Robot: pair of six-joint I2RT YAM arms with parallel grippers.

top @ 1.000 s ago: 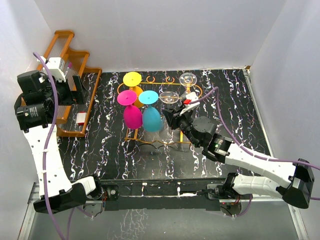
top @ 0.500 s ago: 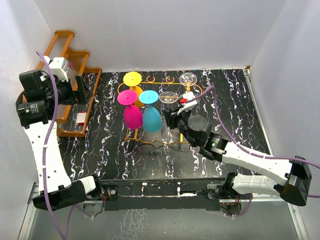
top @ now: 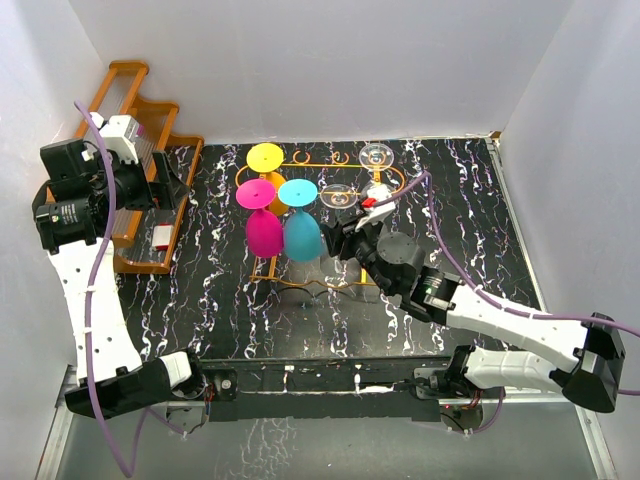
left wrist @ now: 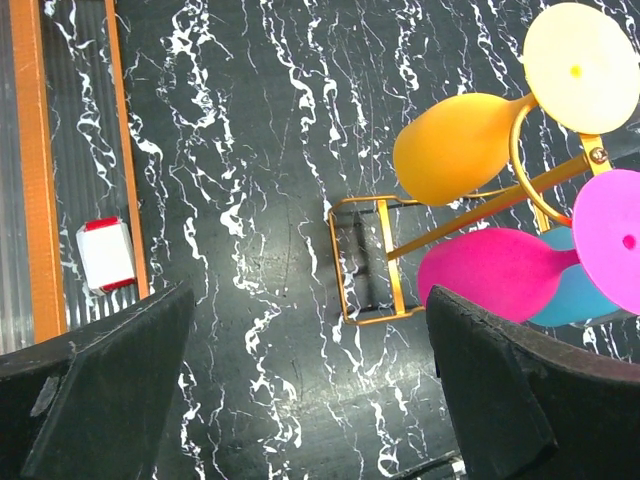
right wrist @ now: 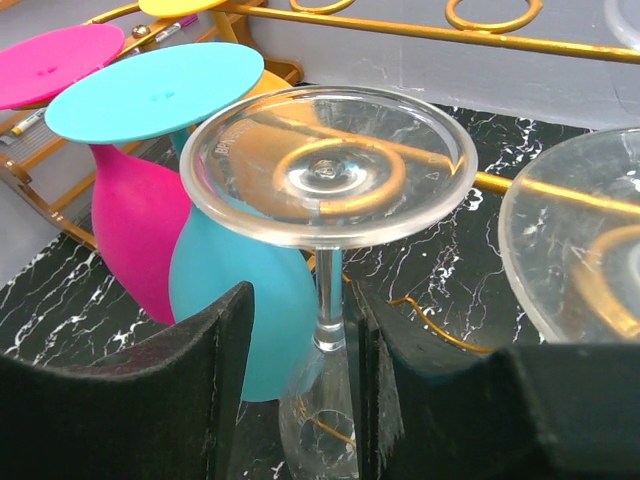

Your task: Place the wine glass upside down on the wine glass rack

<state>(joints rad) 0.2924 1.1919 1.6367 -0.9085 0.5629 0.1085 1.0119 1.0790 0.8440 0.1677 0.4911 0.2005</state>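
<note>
Gold rack (right wrist: 400, 27) holds clear glass (right wrist: 325, 170) upside down — R gripper (right wrist: 303, 310) parted round its stem, L gripper (left wrist: 310, 300) spread wide, empty.

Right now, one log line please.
clear glass: upside down in wire rack | right claw: open around its stem | left claw: open, empty

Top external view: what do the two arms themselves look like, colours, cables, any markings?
Both have white link shells, the left arm and the right arm alike, with black joint housings. A purple cable runs along each. The left gripper and right gripper have broad matte black fingers. A small red mark sits beside the right gripper.
</note>
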